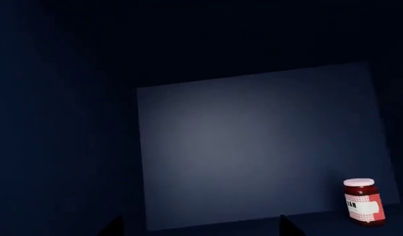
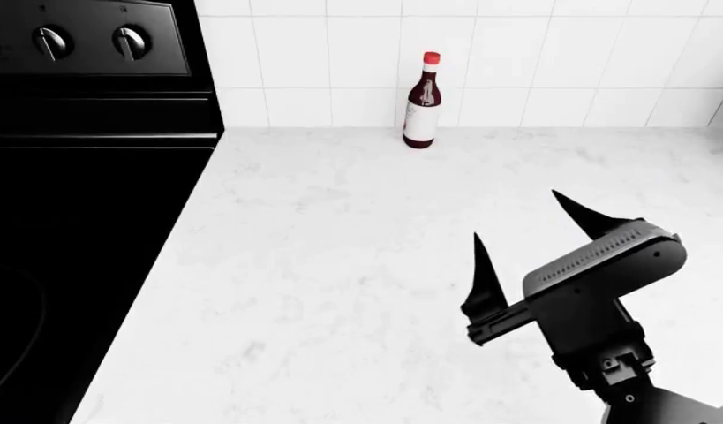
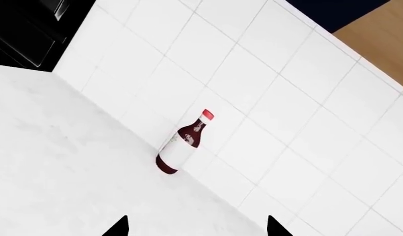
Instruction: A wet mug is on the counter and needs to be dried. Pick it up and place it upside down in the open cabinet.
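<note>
The mug showed in no view, so its place, direction and long axis could not be told. The right gripper (image 2: 538, 237) hung over the bare counter (image 2: 337, 265), jaws apart and empty, well short of the upright bottle (image 2: 423, 100) at the tiled wall. The left gripper (image 1: 200, 227) faced a dark interior holding a jar (image 1: 364, 201); its fingertips stood apart, holding nothing.
</note>
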Controlling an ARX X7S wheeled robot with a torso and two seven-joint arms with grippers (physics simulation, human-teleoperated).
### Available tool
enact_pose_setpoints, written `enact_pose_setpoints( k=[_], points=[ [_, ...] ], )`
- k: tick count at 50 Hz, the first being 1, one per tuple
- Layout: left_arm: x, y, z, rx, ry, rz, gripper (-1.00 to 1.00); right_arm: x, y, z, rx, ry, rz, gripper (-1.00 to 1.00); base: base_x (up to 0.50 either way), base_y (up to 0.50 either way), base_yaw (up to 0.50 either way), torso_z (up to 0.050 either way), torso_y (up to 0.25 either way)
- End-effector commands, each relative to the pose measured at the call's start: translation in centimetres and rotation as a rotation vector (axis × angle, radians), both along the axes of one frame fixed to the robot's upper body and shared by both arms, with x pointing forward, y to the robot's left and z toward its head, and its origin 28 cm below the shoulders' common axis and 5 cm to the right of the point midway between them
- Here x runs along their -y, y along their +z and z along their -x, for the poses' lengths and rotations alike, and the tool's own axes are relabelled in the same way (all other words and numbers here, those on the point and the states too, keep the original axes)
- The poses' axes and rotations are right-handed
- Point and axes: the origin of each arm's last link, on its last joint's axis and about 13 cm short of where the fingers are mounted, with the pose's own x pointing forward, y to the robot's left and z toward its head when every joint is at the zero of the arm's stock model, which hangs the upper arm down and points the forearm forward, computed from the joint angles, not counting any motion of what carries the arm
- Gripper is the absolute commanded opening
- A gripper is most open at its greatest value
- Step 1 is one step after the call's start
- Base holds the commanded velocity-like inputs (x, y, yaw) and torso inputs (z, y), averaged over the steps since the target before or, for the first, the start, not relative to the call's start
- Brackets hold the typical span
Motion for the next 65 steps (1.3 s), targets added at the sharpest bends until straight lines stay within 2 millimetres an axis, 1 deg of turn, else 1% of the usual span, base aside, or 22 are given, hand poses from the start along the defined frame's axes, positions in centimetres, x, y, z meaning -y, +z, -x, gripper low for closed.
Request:
enact_pose_setpoints(
  k=[1,10,20,41,51,57,65],
  points=[
    [-0.1,1.1,0.6,0.1,0.064,-0.047,1.0,-0.1,-0.1,0.1,0.003,0.016,-0.006,1.0,0.0,0.0,0.0,0.0,0.0],
    [0.2,1.9,1.1,0.168,0.085,-0.089,1.0,-0.3,-0.1,0.4,0.009,0.036,-0.01,1.0,0.0,0.0,0.0,0.0,0.0],
    [0.5,2.5,1.6,0.201,0.053,-0.096,1.0,-0.3,-0.2,0.4,0.01,0.04,-0.015,1.0,0.0,0.0,0.0,0.0,0.0],
    [1.1,4.6,3.6,0.295,-0.031,-0.111,1.0,-0.5,-0.1,0.2,0.012,0.046,-0.017,1.0,0.0,0.0,0.0,0.0,0.0],
    [1.4,5.1,4.4,0.295,-0.106,-0.106,1.0,-0.6,0.0,0.0,0.013,0.051,-0.018,1.0,0.0,0.0,0.0,0.0,0.0],
    [1.6,5.3,5.0,0.268,-0.188,-0.08,1.0,-0.6,0.0,0.0,0.013,0.05,-0.019,1.0,0.0,0.0,0.0,0.0,0.0],
    [1.4,5.5,5.7,0.241,-0.242,-0.053,1.0,-0.7,0.1,0.0,0.018,0.049,-0.019,1.0,0.0,0.0,0.0,0.0,0.0]
  ],
)
